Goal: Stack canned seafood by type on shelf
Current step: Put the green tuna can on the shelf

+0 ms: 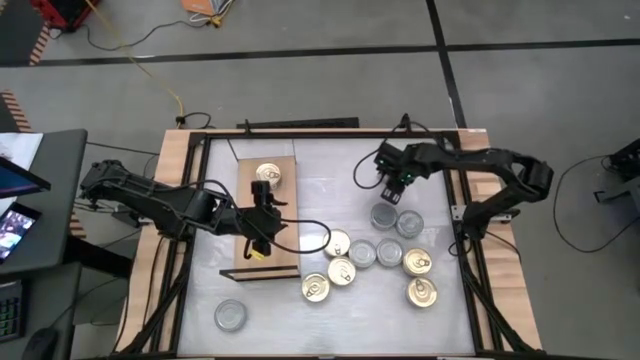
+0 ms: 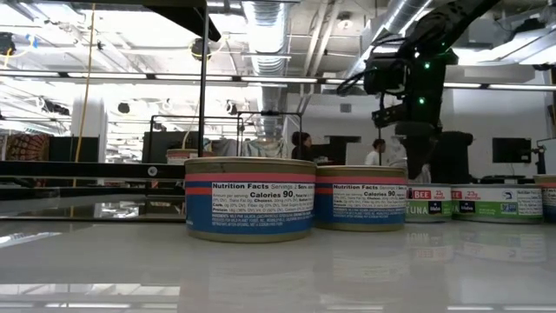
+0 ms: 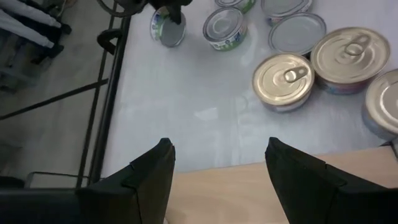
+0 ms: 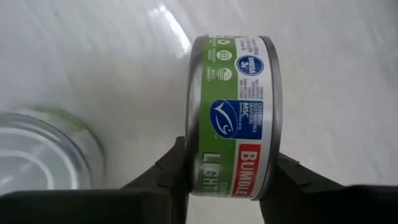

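Right claw (image 4: 227, 177) is clamped on a green-labelled tuna tin (image 4: 233, 115) lifted above the tabletop (image 1: 330, 190), needing carriage to the shelf (image 1: 285, 265) where the parted left claw (image 3: 217, 171) hovers.

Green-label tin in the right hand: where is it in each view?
High: under the right hand, mostly hidden, above the silver tins.
Low: hidden behind the same hand, upper right.
Left wrist: green-label tin on edge, top.
Right wrist: clamped, centre.
Shared landmark: gold-topped tins.
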Controlling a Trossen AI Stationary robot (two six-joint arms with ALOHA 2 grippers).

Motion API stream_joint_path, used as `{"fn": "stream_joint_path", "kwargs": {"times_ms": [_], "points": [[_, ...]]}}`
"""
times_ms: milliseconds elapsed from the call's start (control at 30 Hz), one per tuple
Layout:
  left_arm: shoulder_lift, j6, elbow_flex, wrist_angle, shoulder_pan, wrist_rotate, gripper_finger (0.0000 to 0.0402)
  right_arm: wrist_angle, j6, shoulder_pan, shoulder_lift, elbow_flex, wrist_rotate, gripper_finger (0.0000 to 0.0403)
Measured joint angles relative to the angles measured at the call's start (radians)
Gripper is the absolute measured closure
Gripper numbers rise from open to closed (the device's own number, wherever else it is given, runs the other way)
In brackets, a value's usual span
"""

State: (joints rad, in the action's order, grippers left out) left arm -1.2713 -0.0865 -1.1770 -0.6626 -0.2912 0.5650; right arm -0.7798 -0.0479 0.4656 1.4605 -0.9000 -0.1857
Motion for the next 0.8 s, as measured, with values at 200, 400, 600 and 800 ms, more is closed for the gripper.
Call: {"fn": "stream_joint_path", "kwargs": {"times_ms": [200, 400, 600, 800], "points": [[-0.008, -0.016, 0.0, 0.031, 0.006, -0.037, 0.0162, 0.218, 0.048, -0.182, -0.071, 0.001, -0.004, 0.0241], [-0.007, -0.068, 0.0, 0.118, 0.059, -0.053, 0.0162, 0.536, 0.203, -0.446, -0.126, 0.0, -0.21, 0.0241], [-0.007, -0.117, 0.0, 0.204, 0.131, -0.063, 0.0162, 0.855, 0.445, -0.57, -0.099, -0.001, -0.243, 0.0232], [-0.007, -0.208, 0.0, 0.31, 0.13, 0.01, 0.0161, 1.016, 0.575, -0.575, -0.041, -0.001, -0.245, 0.0237]]}}
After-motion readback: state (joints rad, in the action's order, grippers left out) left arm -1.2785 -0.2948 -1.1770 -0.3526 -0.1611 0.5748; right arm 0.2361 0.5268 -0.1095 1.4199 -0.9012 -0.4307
